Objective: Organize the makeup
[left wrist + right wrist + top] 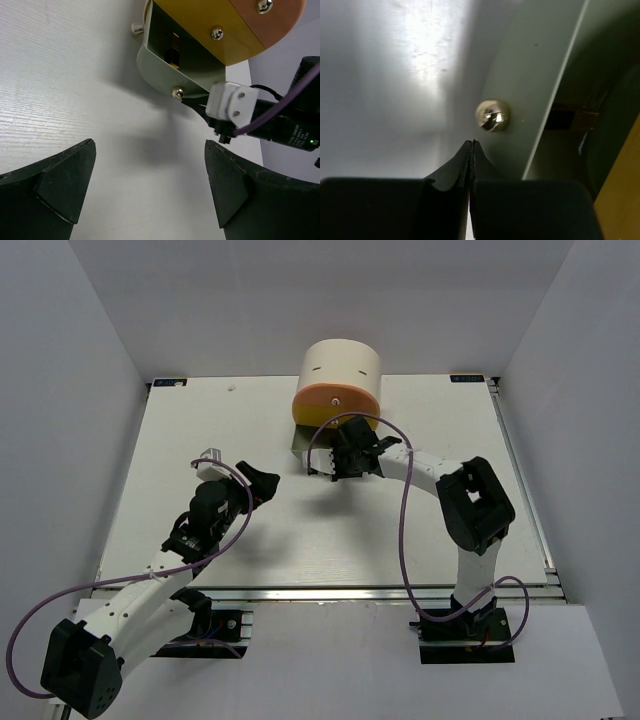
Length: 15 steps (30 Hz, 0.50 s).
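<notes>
The makeup shows only as dark, gold-trimmed pieces [172, 47] inside an open pale green drawer [165, 75] at the base of the cream cabinet [340, 370]. I cannot tell which items they are. One dark and gold piece [570, 119] also shows in the right wrist view. My right gripper [472, 142] is shut and empty. Its tips sit just short of the drawer's metal knob [492, 115]. In the top view it [325, 458] is at the drawer front. My left gripper [150, 145] is open and empty over bare table, left of the cabinet [238, 472].
An orange drawer [335, 405] and a yellow drawer [200, 35] sit above the green one, each with a metal knob. The right arm's purple cable [405, 500] loops over the table. White walls enclose the table [200, 440] on three sides.
</notes>
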Tool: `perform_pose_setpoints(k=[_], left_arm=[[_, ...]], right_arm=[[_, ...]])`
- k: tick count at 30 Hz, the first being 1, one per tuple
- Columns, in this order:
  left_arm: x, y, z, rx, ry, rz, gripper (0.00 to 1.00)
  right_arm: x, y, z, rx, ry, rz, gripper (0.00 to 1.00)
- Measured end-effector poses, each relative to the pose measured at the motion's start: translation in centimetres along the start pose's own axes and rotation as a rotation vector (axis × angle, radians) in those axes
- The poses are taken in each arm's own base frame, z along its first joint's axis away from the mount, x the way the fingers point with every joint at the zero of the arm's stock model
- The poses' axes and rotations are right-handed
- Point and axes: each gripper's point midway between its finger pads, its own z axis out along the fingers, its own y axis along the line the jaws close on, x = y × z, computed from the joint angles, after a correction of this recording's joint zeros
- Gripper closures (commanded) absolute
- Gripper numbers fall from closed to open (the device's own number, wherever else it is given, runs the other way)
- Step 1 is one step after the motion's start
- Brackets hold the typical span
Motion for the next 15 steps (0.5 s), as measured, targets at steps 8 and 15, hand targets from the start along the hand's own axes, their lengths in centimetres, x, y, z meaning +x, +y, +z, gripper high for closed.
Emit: perform_pose_setpoints(k=[8, 15], left_arm=[[0.2, 0.3, 0.0, -0.010, 0.007, 0.005, 0.02], [0.2, 0.5, 0.0, -0.019, 0.005, 0.010, 0.02]], right_arm=[[1.3, -2.0, 2.6, 0.094, 0.051, 0.002, 1.00], [1.8, -3.9, 3.4, 0.171, 0.075, 0.015, 1.00]])
